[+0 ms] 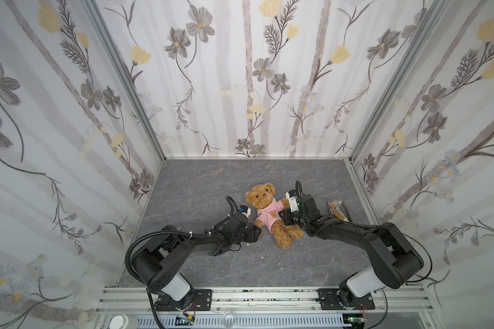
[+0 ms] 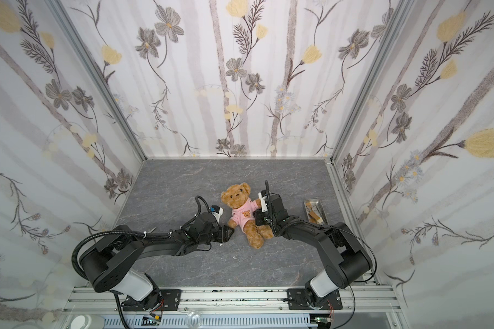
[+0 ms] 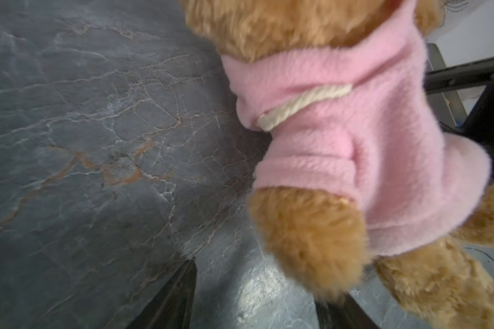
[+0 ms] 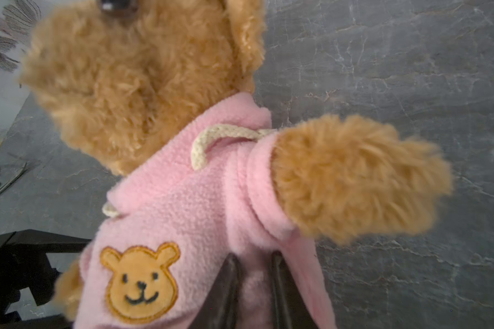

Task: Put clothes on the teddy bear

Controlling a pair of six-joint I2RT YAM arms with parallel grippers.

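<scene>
Lying on its back near the middle of the grey marble-patterned desk [image 1: 211,185] is the small fluffy golden-brown plush teddy bear [image 1: 261,197], with its head towards the back wall and its legs angled towards the robot's right. It has round ears, dark eyes and a dark nose. It wears a pink fleece hoodie [image 1: 268,216] that covers the torso. Both furry arms poke out of the sleeves and the legs are bare below the hem. On the chest sits a round orange bear-face patch [image 4: 141,282] with a stitched smile, and a cream cord drawstring [image 4: 203,145] hangs at the neck. The bear lies between the two arms. The left fingers [image 3: 180,293] stand apart just beside the bear's paw on that side, with nothing pinched between them. The right fingers [image 4: 226,284] are drawn close together over the hoodie's pink fleece at the bear's side, under the other outstretched arm. Well apart from the bear, near the right wall, lies a shallow rectangular metal tray [image 1: 343,202]. It holds a few small items, among them a tan piece and something with metal loops, too small to tell further.
</scene>
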